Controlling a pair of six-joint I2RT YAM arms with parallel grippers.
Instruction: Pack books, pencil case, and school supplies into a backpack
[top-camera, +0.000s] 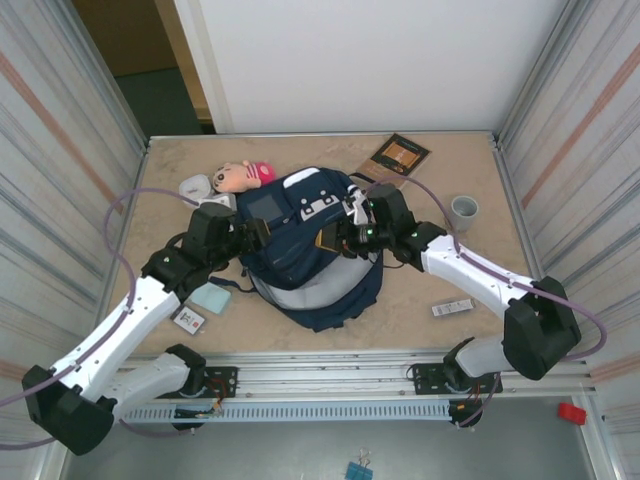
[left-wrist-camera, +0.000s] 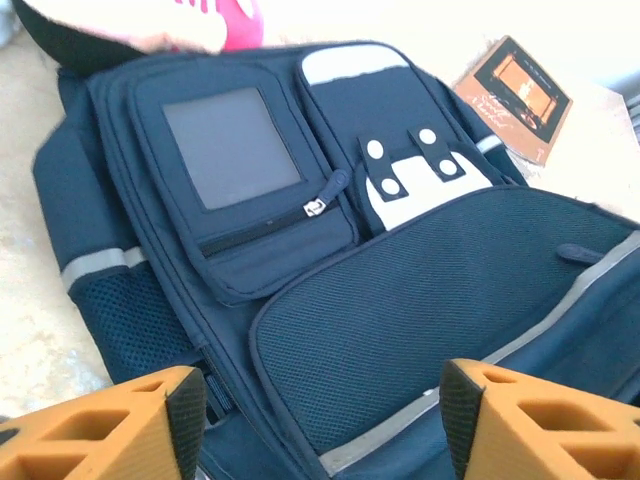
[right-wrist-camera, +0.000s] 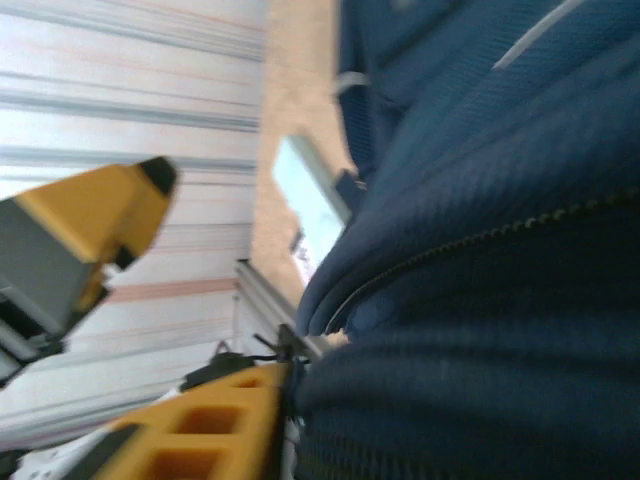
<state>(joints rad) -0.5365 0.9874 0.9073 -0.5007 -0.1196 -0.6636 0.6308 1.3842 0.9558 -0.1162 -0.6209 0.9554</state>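
Pincer (left-wrist-camera: 322, 405), left, wide, empty, above backpack (left-wrist-camera: 420, 290)

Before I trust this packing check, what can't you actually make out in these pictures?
- Backpack interior: top view, its own fabric hides it; right wrist view is blurred.
- Card-like pack print: top view, too small.
- Doll: left wrist view, cut off by the top edge.

A grey cup (top-camera: 464, 211) stands upright on the right of the beige counter (top-camera: 470, 165). A white rounded box (top-camera: 195, 186) lies at the far left. Below the counter's near edge lie a small red object (top-camera: 571, 412) and a blue clip (top-camera: 359, 470).
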